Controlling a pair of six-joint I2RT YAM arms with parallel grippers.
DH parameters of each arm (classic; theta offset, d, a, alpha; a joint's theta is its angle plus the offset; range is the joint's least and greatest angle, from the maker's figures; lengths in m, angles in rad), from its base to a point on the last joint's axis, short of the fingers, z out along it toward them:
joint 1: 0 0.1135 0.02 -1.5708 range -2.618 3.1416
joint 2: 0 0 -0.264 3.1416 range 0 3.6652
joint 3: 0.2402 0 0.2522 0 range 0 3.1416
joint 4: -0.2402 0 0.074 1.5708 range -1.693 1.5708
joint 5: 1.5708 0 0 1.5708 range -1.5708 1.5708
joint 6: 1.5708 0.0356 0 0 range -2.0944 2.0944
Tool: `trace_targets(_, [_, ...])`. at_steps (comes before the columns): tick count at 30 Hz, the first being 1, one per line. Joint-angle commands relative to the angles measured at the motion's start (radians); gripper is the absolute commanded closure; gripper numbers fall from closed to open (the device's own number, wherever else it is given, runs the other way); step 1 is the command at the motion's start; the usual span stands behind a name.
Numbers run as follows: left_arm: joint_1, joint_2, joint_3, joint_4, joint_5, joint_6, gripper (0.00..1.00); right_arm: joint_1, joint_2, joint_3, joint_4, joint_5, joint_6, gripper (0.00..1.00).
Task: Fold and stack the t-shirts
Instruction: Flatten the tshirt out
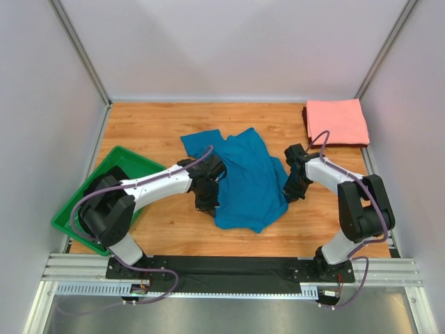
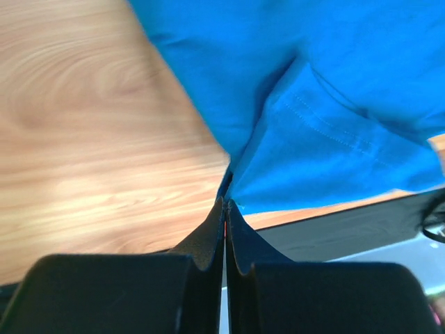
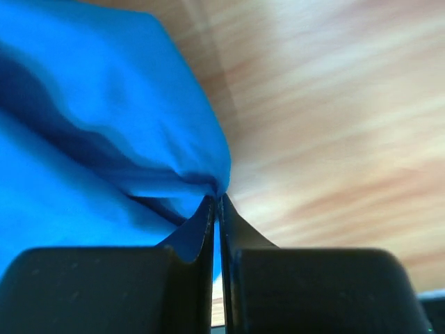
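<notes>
Green at far left: a rectangular green plastic tray sits on the wooden table, partly under the left arm. Next, the left gripper is low over the table at the left edge of the teal-blue t-shirt, a soft cloth short-sleeved shirt lying rumpled and unfolded mid-table. Left wrist view: both black fingers are pressed together, with the tips pinching the shirt's edge where it gathers to a point. Cloth fans up and to the right from the tips, a stitched hem shows, and bare wood lies to the left. Across the shirt, the right gripper is at its right edge, opposite the left one, with the cloth spread between the two. Right wrist view: fingers are together, clamped on a bunched fold of blue cloth at the tips; cloth fills the left, wood the right. Far right corner: the salmon-pink t-shirt, folded to a flat rectangle, lies apart from both grippers and the blue shirt.
</notes>
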Motion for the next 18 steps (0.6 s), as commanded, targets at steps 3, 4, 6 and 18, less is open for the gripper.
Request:
trace_targets(3, [0.005,-0.114,0.024,-0.157,-0.150,-0.015,1.00,-0.040,-0.168,0.006,-0.186,0.128,-0.035,1.00])
trace_targets(4, [0.011,-0.129,0.015,-0.177,-0.185,-0.021,1.00,-0.038,-0.214,-0.011,-0.193,0.091,-0.024,1.00])
trace_targets(6, [0.046,-0.140,-0.031,-0.178,-0.196,-0.021,1.00,-0.031,-0.248,-0.076,-0.199,0.062,-0.011,1.00])
trace_targets(18, [0.177,-0.137,0.062,-0.215,-0.184,0.133,0.57,0.046,-0.384,-0.183,-0.136,-0.170,0.071,0.81])
